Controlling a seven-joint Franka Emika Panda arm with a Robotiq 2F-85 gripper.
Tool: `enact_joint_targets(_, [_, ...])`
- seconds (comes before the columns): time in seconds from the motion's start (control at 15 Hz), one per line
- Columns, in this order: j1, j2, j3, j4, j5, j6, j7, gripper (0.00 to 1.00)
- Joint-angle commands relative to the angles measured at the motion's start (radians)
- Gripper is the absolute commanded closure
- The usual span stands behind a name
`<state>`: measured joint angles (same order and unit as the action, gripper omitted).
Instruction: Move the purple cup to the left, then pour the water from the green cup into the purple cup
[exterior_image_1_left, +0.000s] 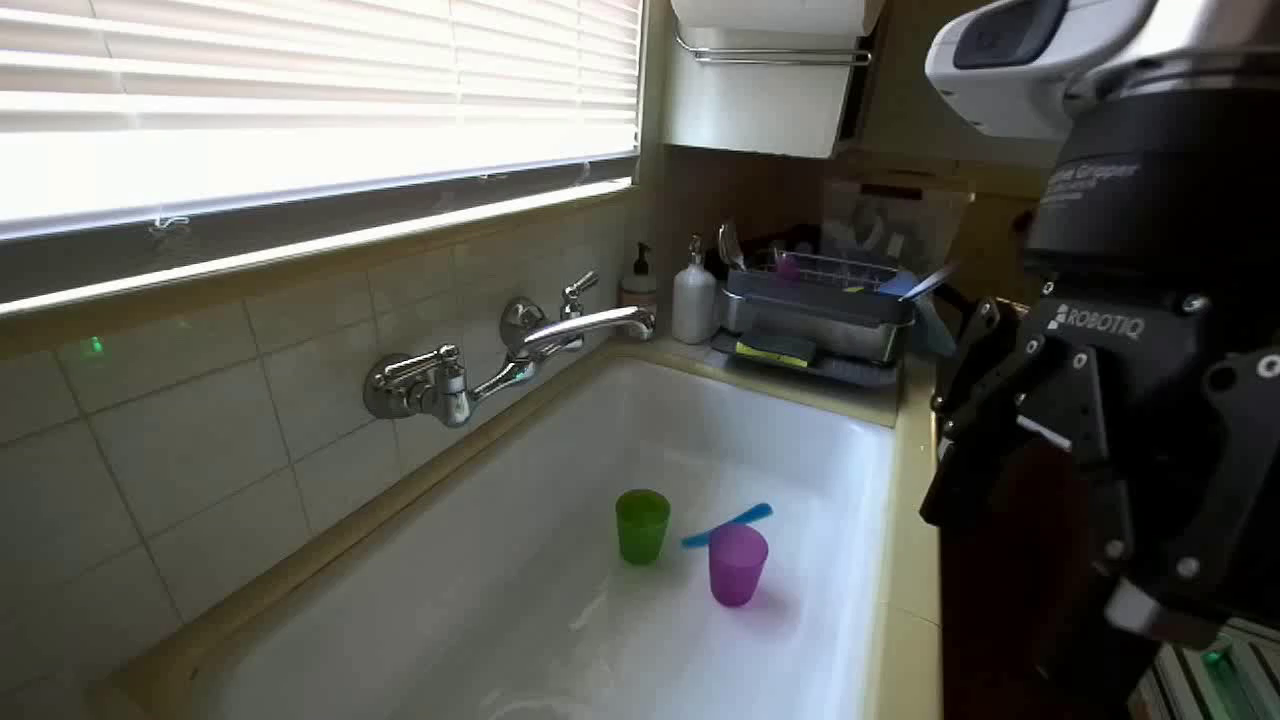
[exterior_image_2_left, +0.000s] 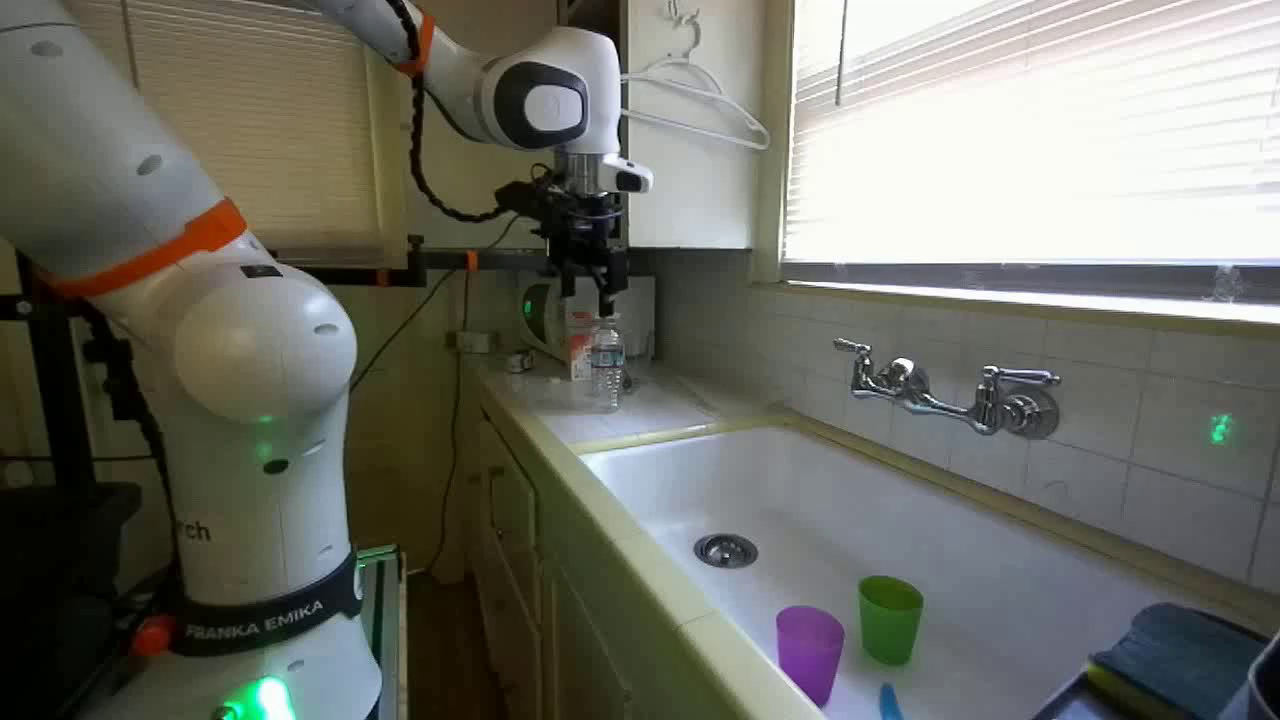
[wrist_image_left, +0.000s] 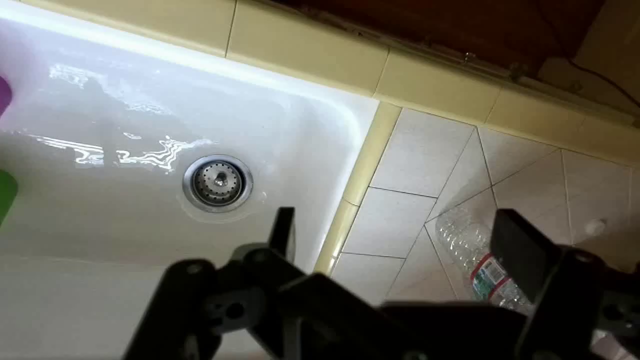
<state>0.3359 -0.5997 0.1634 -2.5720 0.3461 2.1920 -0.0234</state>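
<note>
Pincer is wide open, empty; the purple cup near the green cup seems light; hold its sides gently.

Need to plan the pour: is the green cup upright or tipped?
Upright: both exterior views show the green cup, mouth up, standing in the sink.

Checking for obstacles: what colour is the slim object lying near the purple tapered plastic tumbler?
Blue; the slim object shows best in an exterior view.
</note>
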Motion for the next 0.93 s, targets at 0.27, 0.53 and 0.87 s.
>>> enact_joint_targets(0.27, [-0.005, 0.000, 0.004, 0.002, 0.002, -0.004, -0.002, 0.00])
enact_joint_targets(0.53, [-0.051, 0.015, 0.009, -0.017, -0.009, 0.058, 0.055, 0.00])
enact_joint_targets(0.87, [-0.165, 0.061, -0.026, -0.075, -0.037, 0.206, 0.118, 0.00])
